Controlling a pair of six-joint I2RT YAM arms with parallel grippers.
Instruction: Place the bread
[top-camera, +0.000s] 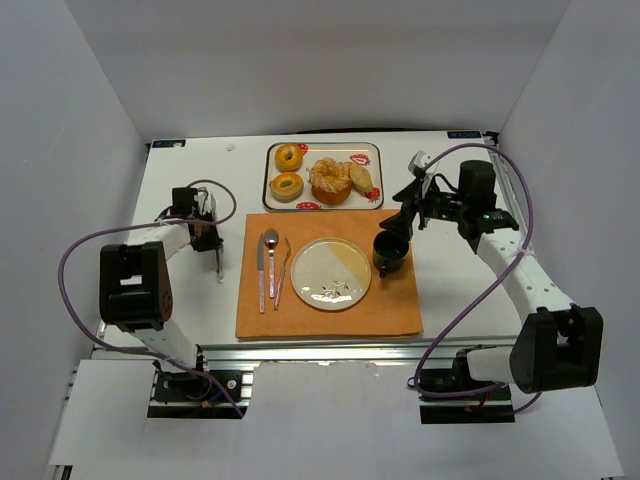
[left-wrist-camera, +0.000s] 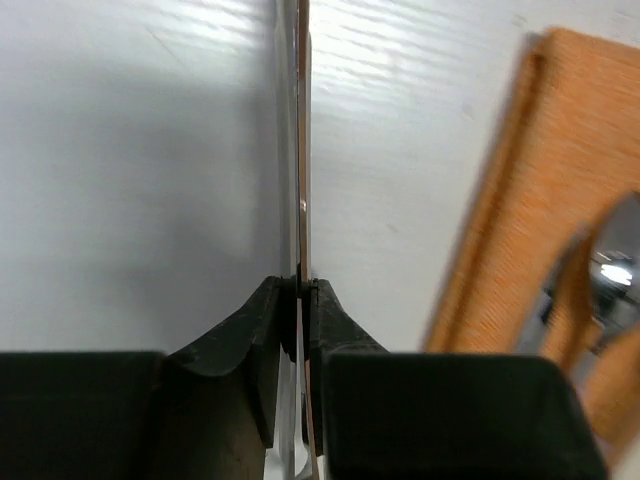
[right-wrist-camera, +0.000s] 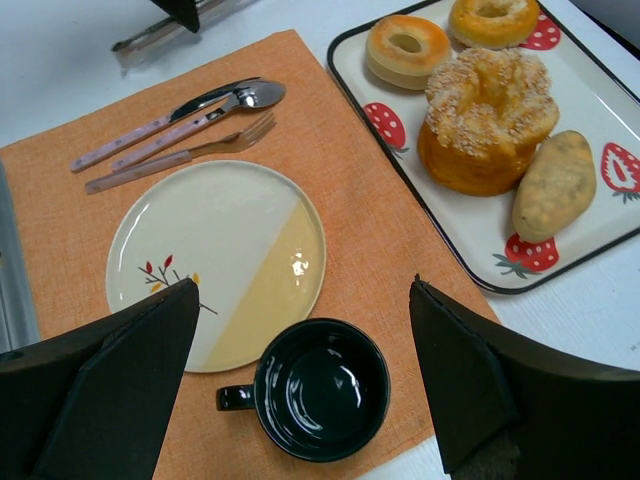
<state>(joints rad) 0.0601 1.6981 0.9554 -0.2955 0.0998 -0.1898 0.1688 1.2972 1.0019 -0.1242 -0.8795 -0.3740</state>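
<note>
Golden-tan and untouched, the bread (right-wrist-camera: 555, 185) lies on the strawberry-printed tray (right-wrist-camera: 600, 110), at the tray's 3 o'clock end in the overhead view, just beside the large frosted pastry (right-wrist-camera: 487, 110). Two ring doughnuts (right-wrist-camera: 405, 48) fill the 9 o'clock end. The tray sits at 12 o'clock from the orange placemat (right-wrist-camera: 370, 230), on which the plate (right-wrist-camera: 215, 235) is bare, with a dark mug (right-wrist-camera: 322, 388) near its 2 o'clock edge and the cutlery (right-wrist-camera: 180, 125) at its 9 o'clock side.

We hold our right gripper (right-wrist-camera: 302, 285) above the mug with its jaws spread wide and nothing between them. The bread is toward 1 o'clock from it in the wrist view and well apart. Our left gripper (left-wrist-camera: 303, 290) is out at 9 o'clock from the placemat, pinched tight on a thin metal strip (left-wrist-camera: 301, 150) that runs straight out from the fingers. It may be a pair of tongs, but we cannot tell.

By our judgement the task has hardly begun: the bread has not been grasped, lifted or carried. Left to do are the reach to the tray, a grip on the roll that spares the pastry beside it, the carry, and the release, most likely onto the bare plate.
</note>
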